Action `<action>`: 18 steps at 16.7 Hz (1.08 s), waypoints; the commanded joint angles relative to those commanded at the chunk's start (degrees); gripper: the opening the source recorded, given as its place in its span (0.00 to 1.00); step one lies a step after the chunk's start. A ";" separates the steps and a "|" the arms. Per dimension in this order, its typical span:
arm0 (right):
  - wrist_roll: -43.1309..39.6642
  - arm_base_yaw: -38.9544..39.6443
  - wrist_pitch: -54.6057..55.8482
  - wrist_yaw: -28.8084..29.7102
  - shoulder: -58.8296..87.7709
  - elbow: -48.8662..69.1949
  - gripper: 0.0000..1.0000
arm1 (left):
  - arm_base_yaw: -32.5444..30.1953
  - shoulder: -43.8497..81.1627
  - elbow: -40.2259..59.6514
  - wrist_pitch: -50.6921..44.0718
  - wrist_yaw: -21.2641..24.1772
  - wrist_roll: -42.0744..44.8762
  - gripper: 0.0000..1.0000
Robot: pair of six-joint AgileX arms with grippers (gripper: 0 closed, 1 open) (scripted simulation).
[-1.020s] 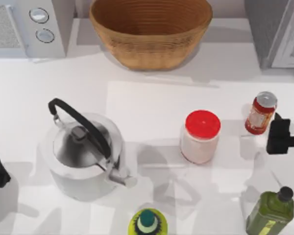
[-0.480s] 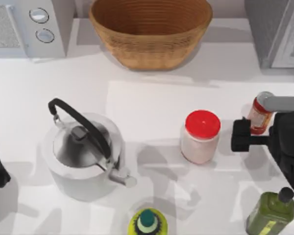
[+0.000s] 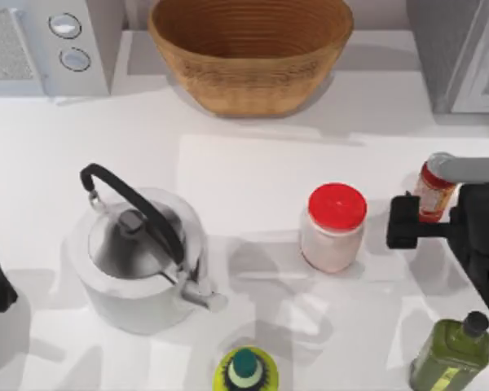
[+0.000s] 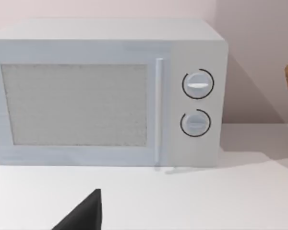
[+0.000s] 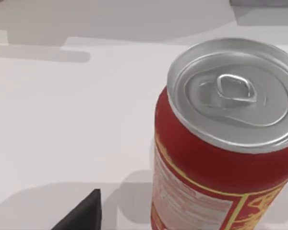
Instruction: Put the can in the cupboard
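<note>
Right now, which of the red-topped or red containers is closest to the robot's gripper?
The can, slim and red with a silver top, right beside the right gripper; the wider red-lidded jar stands farther left.

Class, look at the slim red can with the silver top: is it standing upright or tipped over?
Upright. The slim red can with the silver top stands on the white table, its lid facing up.

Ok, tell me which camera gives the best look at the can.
The right wrist view: the can stands upright and close, with its silver top, pull tab and red labelled side plain. The top view shows the can small, at the table's right, partly covered by the right arm. The left wrist view faces the microwave instead.
</note>
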 joint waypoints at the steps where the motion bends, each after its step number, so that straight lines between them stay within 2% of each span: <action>1: -0.57 -1.08 0.68 -0.86 0.99 0.55 1.00 | 0.00 0.00 0.00 0.00 0.00 0.00 1.00; 5: -2.19 -4.09 3.84 -3.27 7.75 4.87 1.00 | 0.00 0.00 0.00 0.00 0.00 0.00 1.00; 9: -1.86 -3.39 6.10 -2.77 14.29 9.08 1.00 | 0.00 0.00 0.00 0.00 0.00 0.00 1.00; 14: -1.70 -3.01 6.34 -2.56 15.06 9.53 1.00 | 0.00 0.00 0.00 0.00 0.00 0.00 1.00; 18: -1.70 -3.01 6.34 -2.56 15.06 9.53 0.70 | 0.00 0.00 0.00 0.00 0.00 0.00 1.00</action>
